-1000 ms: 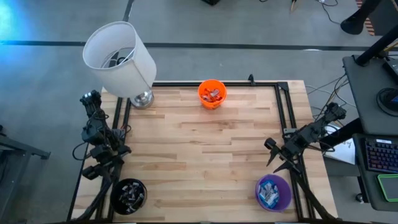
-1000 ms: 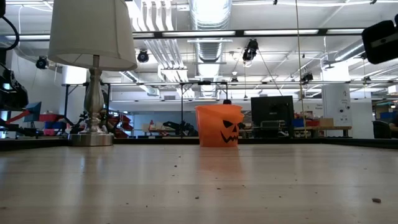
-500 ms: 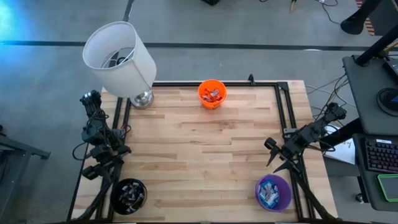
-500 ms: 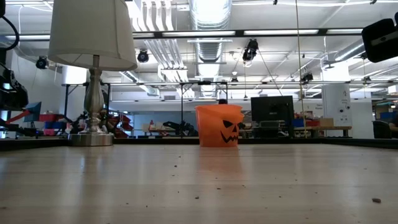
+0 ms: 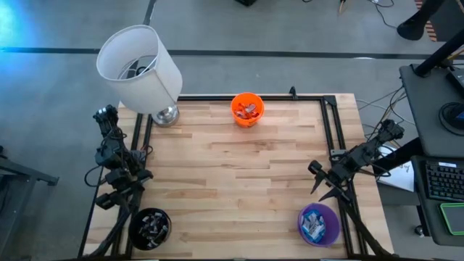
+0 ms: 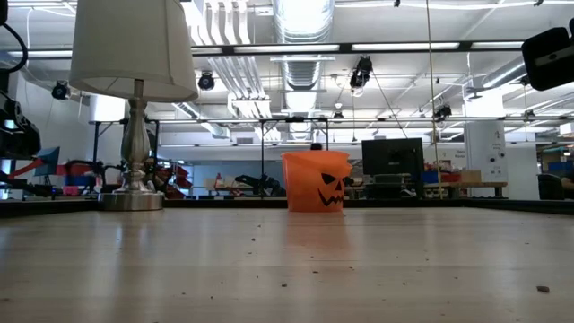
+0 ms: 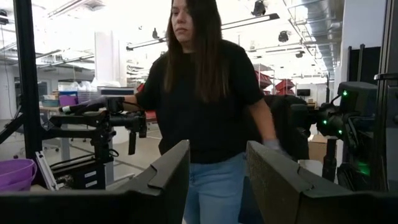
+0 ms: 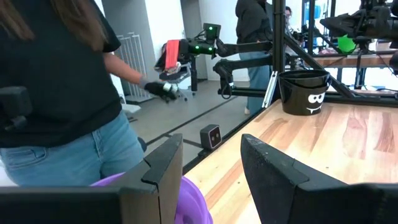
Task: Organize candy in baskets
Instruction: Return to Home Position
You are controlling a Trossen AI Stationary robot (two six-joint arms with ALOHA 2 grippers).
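Three buckets stand on the wooden table. The orange bucket (image 5: pixel 246 109) (image 6: pixel 316 181) sits by the far edge, the black bucket (image 5: pixel 151 226) (image 8: pixel 305 91) at the near left corner, and the purple bucket (image 5: pixel 319 223) (image 7: pixel 13 174) at the near right corner. Each holds wrapped candies (image 5: pixel 249 109); I see none loose on the wood. My left gripper (image 7: pixel 217 149) hangs open over the table's left edge (image 5: pixel 134 185). My right gripper (image 8: pixel 211 142) hangs open over the right edge (image 5: pixel 319 183), just beyond the purple bucket. Neither touches anything.
A lamp with a white shade (image 5: pixel 139 65) (image 6: pixel 134 54) stands on its metal foot (image 5: pixel 165 114) at the far left corner. A black frame (image 5: pixel 330 123) runs round the table. A person in a black shirt (image 7: pixel 199 93) (image 8: pixel 56 74) stands at the near side.
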